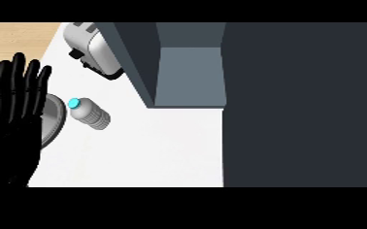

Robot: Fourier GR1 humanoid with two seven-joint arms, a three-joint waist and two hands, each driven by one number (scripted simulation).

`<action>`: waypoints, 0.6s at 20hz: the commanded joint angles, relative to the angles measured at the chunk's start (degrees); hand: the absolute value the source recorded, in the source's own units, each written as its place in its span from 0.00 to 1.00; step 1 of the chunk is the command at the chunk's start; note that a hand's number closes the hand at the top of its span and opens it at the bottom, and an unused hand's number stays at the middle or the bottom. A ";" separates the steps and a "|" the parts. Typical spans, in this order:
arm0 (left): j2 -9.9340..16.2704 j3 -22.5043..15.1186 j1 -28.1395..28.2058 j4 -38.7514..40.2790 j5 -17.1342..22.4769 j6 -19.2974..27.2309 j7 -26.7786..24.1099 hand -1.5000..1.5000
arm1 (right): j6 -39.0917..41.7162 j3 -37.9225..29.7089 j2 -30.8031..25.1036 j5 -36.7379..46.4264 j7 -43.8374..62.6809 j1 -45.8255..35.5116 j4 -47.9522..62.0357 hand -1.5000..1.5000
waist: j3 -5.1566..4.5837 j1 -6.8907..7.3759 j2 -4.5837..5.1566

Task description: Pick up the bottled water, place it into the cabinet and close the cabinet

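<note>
The bottled water (90, 113), clear with a light blue cap, stands on the white counter left of the middle. The dark cabinet (188, 73) stands behind and to the right of it, with its inside showing as a grey-blue shelf. Its door (294, 104) fills the right side of the view as a large dark panel. My left hand (22, 111) rests at the left edge, black fingers straight and pointing up, apart from the bottle. My right hand does not show.
A grey toaster (91, 47) sits at the back left of the counter. A grey plate (53, 119) lies partly under my left hand, just left of the bottle. A wooden floor strip shows at the top left.
</note>
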 commanded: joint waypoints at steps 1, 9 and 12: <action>1.91 4.02 3.29 0.85 4.33 -3.60 -3.69 0.00 | 0.28 -0.52 0.02 1.72 -1.70 2.03 0.78 0.00 | -0.01 -0.02 0.54; 10.33 16.32 -0.75 12.19 29.20 -15.06 4.64 0.00 | 7.90 8.01 -0.79 -4.83 1.88 11.34 -9.19 0.00 | -0.03 -0.34 0.45; 13.24 19.58 1.80 8.51 35.75 -17.02 9.00 0.00 | 8.49 6.27 -2.12 -6.96 5.32 12.17 -13.13 0.00 | 0.01 0.00 0.43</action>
